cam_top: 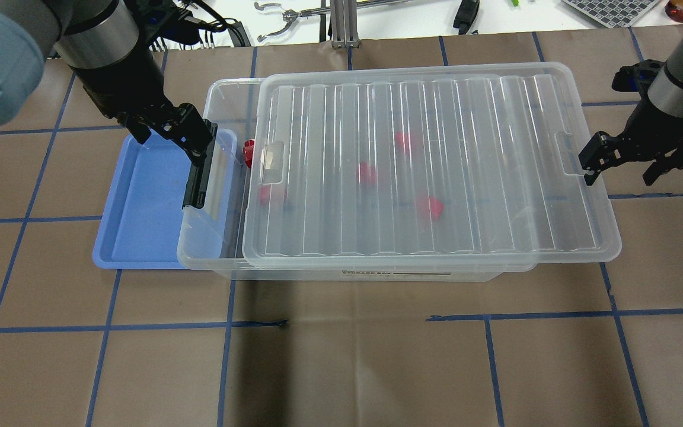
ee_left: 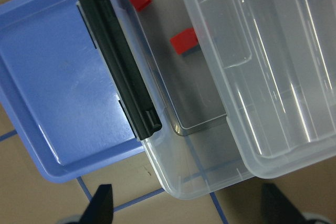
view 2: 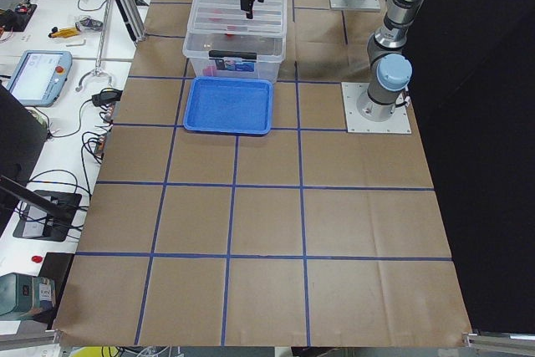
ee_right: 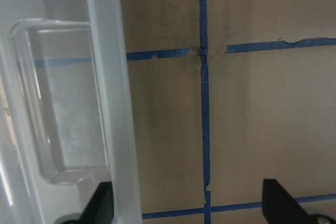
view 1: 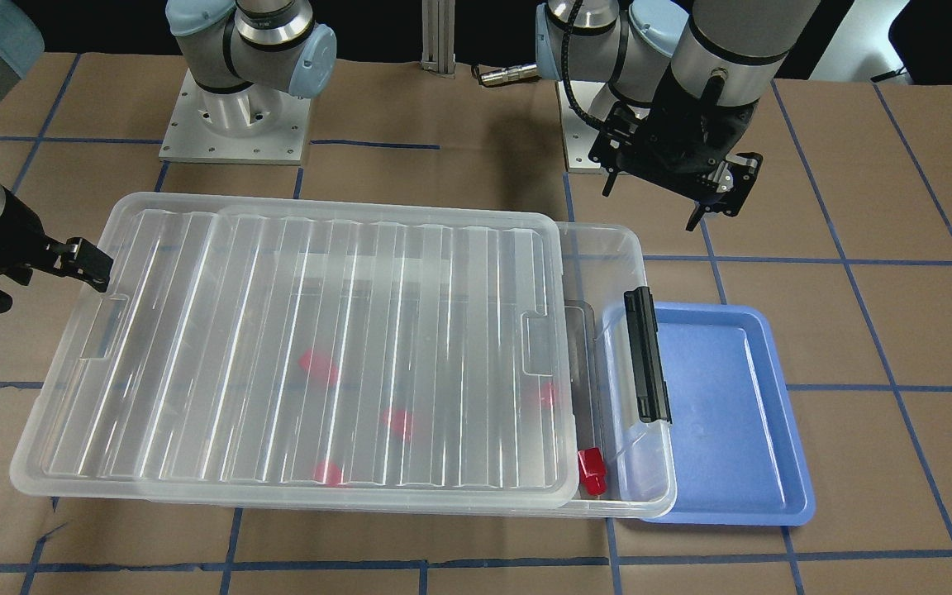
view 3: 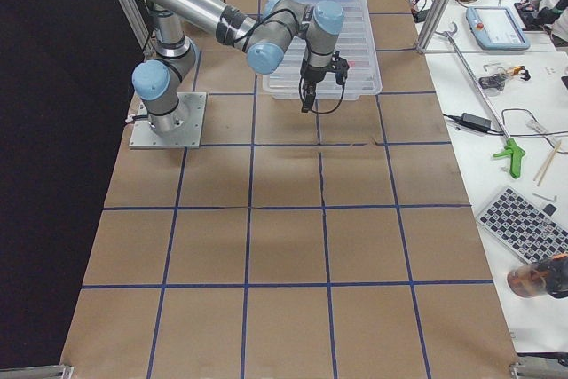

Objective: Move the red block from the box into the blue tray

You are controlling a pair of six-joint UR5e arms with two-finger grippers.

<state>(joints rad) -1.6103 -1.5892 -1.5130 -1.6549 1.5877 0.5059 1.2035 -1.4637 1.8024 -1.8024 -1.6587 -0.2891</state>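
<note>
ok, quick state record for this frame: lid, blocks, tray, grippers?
lid: on box, offset away from the latch end, gap open there
red block: one uncovered in the gap
other blocks: four, blurred under lid
blue tray: empty, at latch end
left gripper: open, empty, raised near latch end
right gripper: open, empty, at lid's far edge

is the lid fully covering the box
No, the lid sits offset, leaving a gap at the latch end of the box where one red block lies uncovered.
</note>
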